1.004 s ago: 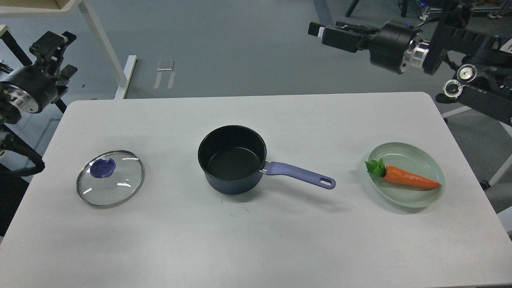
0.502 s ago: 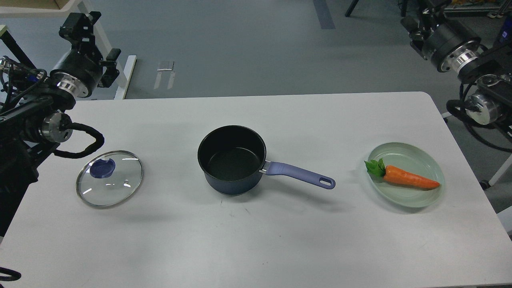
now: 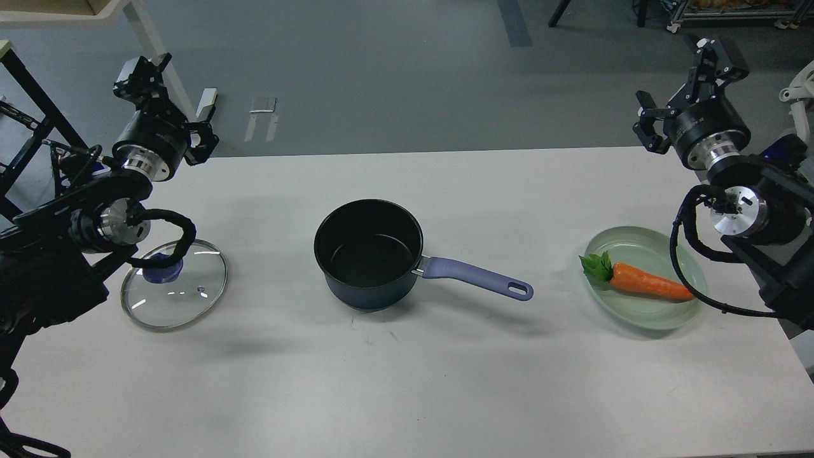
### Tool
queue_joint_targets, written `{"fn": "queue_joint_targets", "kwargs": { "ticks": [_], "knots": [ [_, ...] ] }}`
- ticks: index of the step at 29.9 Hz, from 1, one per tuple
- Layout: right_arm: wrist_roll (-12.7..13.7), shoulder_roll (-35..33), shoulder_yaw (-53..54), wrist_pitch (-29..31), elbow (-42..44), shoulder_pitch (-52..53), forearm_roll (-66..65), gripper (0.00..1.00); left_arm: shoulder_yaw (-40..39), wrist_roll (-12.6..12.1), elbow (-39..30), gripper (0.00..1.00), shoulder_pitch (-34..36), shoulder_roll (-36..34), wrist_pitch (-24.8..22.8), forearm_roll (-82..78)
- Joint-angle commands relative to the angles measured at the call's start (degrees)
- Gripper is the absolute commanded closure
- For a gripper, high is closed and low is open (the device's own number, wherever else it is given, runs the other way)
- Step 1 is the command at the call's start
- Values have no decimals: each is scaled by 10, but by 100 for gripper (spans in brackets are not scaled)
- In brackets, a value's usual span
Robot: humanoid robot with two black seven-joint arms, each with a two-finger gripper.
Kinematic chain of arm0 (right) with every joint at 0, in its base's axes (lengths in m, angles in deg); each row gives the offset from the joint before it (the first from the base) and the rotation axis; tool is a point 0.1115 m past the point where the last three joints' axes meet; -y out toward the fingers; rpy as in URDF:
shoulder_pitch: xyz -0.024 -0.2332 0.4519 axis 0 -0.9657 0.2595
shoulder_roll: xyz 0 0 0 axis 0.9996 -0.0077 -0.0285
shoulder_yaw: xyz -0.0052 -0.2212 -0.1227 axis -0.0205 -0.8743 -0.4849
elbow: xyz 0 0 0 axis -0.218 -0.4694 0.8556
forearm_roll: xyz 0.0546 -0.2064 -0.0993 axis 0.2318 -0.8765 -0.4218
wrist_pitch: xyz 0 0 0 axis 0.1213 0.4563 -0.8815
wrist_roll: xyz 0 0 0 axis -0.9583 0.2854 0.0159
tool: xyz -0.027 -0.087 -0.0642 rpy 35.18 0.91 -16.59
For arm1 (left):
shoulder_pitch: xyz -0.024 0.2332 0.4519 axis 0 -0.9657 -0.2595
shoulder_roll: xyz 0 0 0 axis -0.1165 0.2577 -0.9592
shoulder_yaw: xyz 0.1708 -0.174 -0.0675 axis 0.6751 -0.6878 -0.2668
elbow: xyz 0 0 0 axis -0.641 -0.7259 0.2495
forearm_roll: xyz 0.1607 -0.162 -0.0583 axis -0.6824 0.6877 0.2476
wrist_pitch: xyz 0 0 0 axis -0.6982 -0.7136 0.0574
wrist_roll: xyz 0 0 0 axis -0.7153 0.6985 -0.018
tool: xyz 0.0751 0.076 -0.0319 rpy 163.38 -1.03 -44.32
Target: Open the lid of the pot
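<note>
White table [image 3: 407, 394], lid [image 3: 175, 292] beside pot [image 3: 369, 254]

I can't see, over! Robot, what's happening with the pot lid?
Left gripper, right gripper raised, holding nothing. Glass lid off, left of saucepan. Nothing blocking.

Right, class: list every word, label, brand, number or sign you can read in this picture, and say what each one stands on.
None can be read.
Pot: no print shows.
Lid: no print shows.
Plate and carrot: no print shows.
Left gripper and right gripper: pale patches only, too small to tell if they bear text.
</note>
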Motion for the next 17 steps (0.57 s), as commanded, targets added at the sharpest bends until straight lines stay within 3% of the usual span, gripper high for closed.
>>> {"fn": "queue_joint_targets", "kwargs": {
  "ticks": [1,9,17],
  "knots": [
    [3,55,73,37,15,-37,13,0,-27,0,-2,0,-20,2,-13,5],
    [2,129,127,66,43,-61,17,0,-53,0,-8,0,-48,-3,-29,6],
    [1,136,128,66,59,-62,16,0,-53,0,-8,0,-53,-7,-21,5]
  ]
}}
